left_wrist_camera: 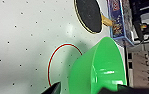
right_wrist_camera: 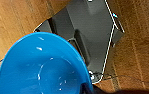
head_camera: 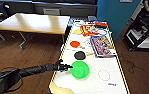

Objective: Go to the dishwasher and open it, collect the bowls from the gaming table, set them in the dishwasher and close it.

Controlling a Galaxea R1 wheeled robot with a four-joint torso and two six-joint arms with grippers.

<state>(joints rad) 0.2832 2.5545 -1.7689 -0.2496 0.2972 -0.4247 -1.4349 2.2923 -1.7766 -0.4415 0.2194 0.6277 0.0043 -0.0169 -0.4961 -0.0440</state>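
Across the middle of the head view runs the long white-topped gaming table with its yellow rim (head_camera: 118, 65), and everything else is placed from it. Off its left side stands a plain wooden-topped table (head_camera: 32, 23) on metal legs over the brown wood floor (head_camera: 32, 52); beyond its far right corner rises a teal wall (head_camera: 115, 12).

On the far half of the gaming table lies a spread of colourful printed boxes and boards (head_camera: 102, 46). Nearer than those, toward the table's left edge, lie a red round paddle (head_camera: 75, 44) and then a black round paddle with a pale wooden handle (head_camera: 80, 55). A thin red circle (head_camera: 104, 74) is drawn on the white top near the close end.

The lime green round plastic bowl (head_camera: 79, 69) sits at the near part of the gaming table, just this side of the black paddle. The robot's dark left arm reaches in over the table's left edge, and the left gripper (head_camera: 67, 67) meets the bowl's rim — the left wrist view shows the green bowl (left_wrist_camera: 100, 72) tilted on edge above the white surface, with dark fingers (left_wrist_camera: 53, 88) on either side of its wall, grasping it.

Away from the gaming table, the right wrist view shows a bright blue round plastic bowl (right_wrist_camera: 40, 67) close under that camera, above the wood floor and a dark part of the robot — a dark finger (right_wrist_camera: 86, 88) lies against its rim, but whether the right gripper is clamped on it I cannot tell.
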